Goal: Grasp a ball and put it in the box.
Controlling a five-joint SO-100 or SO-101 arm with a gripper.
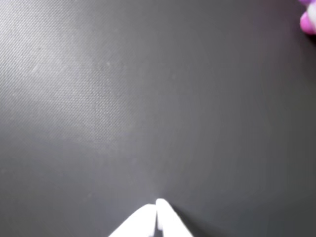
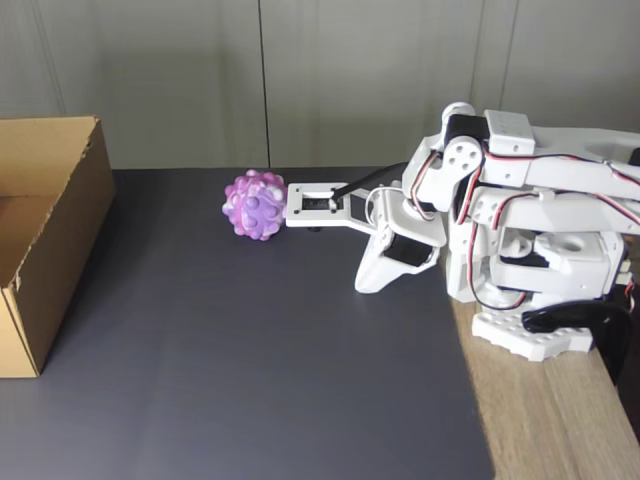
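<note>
The ball (image 2: 253, 204), knobbly and mottled purple, pink and white, rests on the dark mat near the back. A pink sliver of the ball (image 1: 308, 20) also peeks in at the top right corner of the wrist view. My gripper (image 2: 364, 286) points down at the mat, to the right of the ball and nearer the camera, apart from it. In the wrist view the gripper (image 1: 157, 210) has its white fingertips pressed together with nothing between them. The box (image 2: 75, 205), brown cardboard with an open top, stands at the left edge, far from the gripper.
The dark grey mat (image 2: 250, 380) covers most of the surface. A bare wooden table strip (image 2: 540, 420) lies at the right, under the arm's white base (image 2: 540, 290). The wrist camera mount (image 2: 315, 203) juts out close beside the ball. A grey wall stands behind.
</note>
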